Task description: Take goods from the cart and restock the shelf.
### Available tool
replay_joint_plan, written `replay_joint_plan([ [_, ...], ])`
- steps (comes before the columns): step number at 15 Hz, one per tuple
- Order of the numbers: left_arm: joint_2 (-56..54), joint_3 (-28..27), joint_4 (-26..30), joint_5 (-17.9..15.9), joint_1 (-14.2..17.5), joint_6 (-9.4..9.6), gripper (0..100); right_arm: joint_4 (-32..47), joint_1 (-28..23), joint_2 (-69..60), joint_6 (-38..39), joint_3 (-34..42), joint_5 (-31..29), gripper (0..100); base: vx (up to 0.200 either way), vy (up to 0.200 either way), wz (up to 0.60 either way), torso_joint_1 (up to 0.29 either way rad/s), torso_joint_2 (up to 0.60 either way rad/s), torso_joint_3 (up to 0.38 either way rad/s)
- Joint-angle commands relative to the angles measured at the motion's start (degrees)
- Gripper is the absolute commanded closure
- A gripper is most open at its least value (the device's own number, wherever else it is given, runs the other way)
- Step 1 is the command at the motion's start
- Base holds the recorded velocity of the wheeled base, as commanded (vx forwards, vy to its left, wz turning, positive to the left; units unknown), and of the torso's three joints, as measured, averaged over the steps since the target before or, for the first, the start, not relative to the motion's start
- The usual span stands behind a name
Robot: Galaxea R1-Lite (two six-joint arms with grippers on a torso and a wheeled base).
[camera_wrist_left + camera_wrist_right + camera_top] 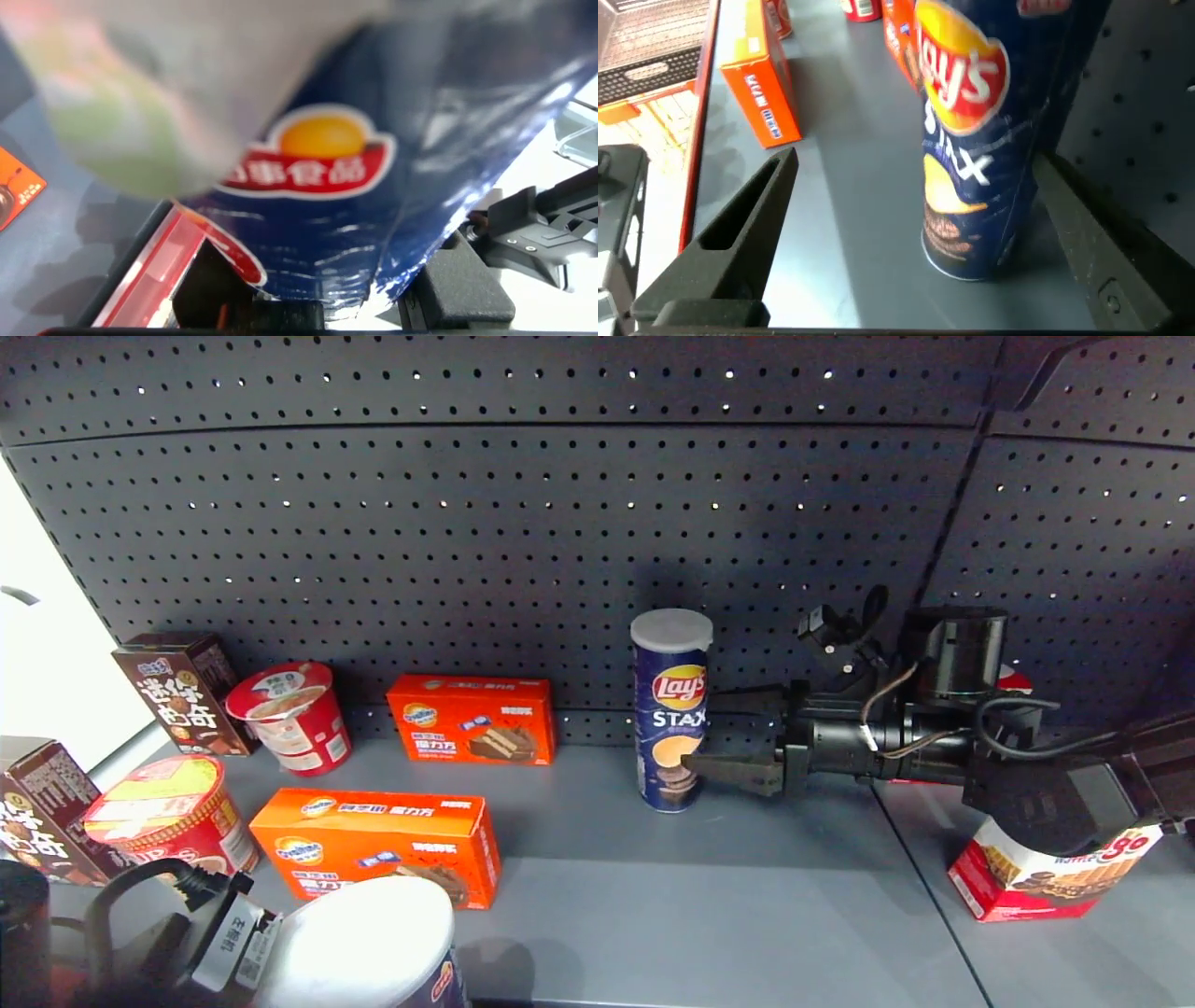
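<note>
A blue chips can [670,709] with a grey lid stands upright on the grey shelf [709,896], close to the pegboard back wall. My right gripper [714,733] is open at its right side, level with the can's lower half. In the right wrist view the can [971,159] stands between the spread fingers [738,233], apart from the left one but right up against the right one. At the front left edge my left gripper [280,938] is shut on a second blue chips can [364,943] with a white lid, and its label [318,159] sits very close to the left wrist camera.
Two orange biscuit boxes [373,840] [471,719] lie left of the standing can. Red cup noodles [291,714] [168,812] and brown boxes [182,691] crowd the far left. A red and white box [1046,882] sits under my right arm. Bare shelf lies front centre.
</note>
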Motion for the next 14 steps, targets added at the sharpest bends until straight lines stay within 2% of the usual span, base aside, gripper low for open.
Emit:
replay_joint_plan([
  [1, 0.0, 0.3, 0.0, 0.1, 0.0, 0.00, 100, 0.0, 0.8, -0.8, 0.0, 0.4, 0.0, 0, 0.000, 0.000, 0.00, 0.000, 0.00, 0.000],
  [3, 0.0, 0.6, 0.0, 0.0, 0.0, 0.00, 100, 0.0, 1.2, -0.9, 0.0, 0.5, 0.0, 0, 0.000, 0.000, 0.00, 0.000, 0.00, 0.000],
  [9, -1.9, 3.2, 0.0, 0.1, 0.2, -0.09, 100, -0.1, -2.1, -4.6, -0.4, 4.4, -0.1, 0, 0.000, 0.000, 0.00, 0.000, 0.00, 0.000],
  [14, -1.9, 2.9, 0.0, 0.0, 0.2, -0.09, 100, -0.1, -3.8, -1.4, -0.4, 2.2, -0.1, 0, 0.000, 0.000, 0.00, 0.000, 0.00, 0.000],
])
